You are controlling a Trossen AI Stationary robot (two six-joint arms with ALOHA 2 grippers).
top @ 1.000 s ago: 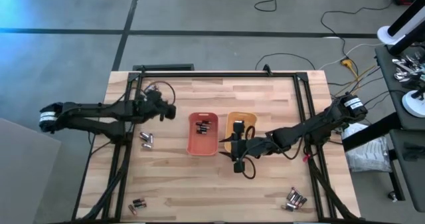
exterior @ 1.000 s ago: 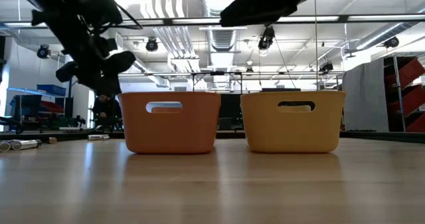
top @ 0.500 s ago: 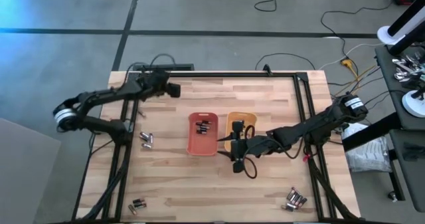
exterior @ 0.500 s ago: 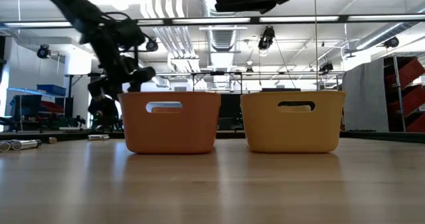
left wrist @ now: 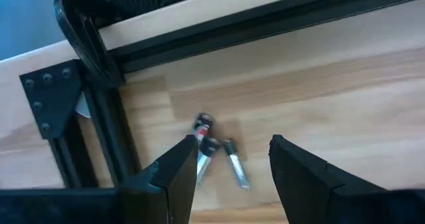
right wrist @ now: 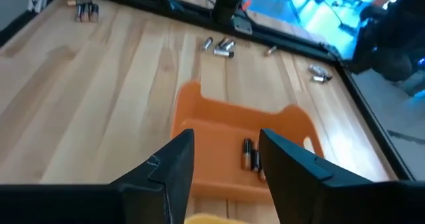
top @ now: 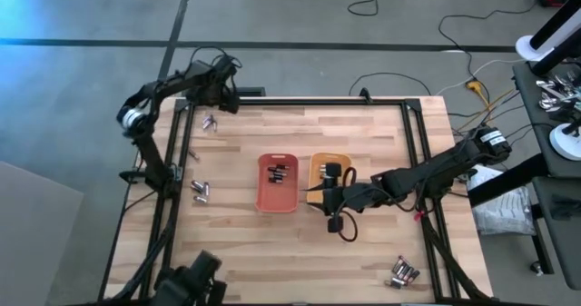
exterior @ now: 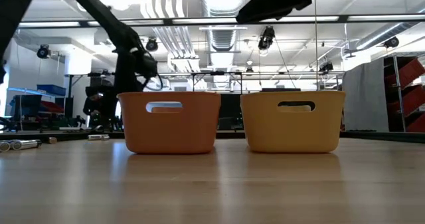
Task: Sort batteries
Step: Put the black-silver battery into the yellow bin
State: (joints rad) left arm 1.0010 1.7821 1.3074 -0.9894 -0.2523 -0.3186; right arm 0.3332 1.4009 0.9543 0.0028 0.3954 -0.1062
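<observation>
Small batteries lie in loose groups on the wooden table: one group [top: 209,122] at the far left, one [top: 200,190] at the left, one [top: 404,271] at the near right. More batteries [right wrist: 251,154] lie inside the orange tray [top: 277,182], which stands beside the yellow tray [top: 329,165] at mid-table. My left gripper [left wrist: 229,161] hovers open at the far left corner, with the far left batteries [left wrist: 214,151] showing between its fingers. My right gripper [right wrist: 222,164] is open above the yellow tray and points toward the orange tray [right wrist: 219,117].
A black metal frame [top: 300,100] runs along the table's far edge and down both sides. A dark shape [top: 195,283] shows at the near left corner. Bare wood lies in front of the trays [exterior: 212,184]. Cables trail on the floor beyond the far edge.
My left gripper has swung from the table's left middle toward the far edge and now hangs over the far left corner, its arm drawn up and back. The trays have stayed where they were.
</observation>
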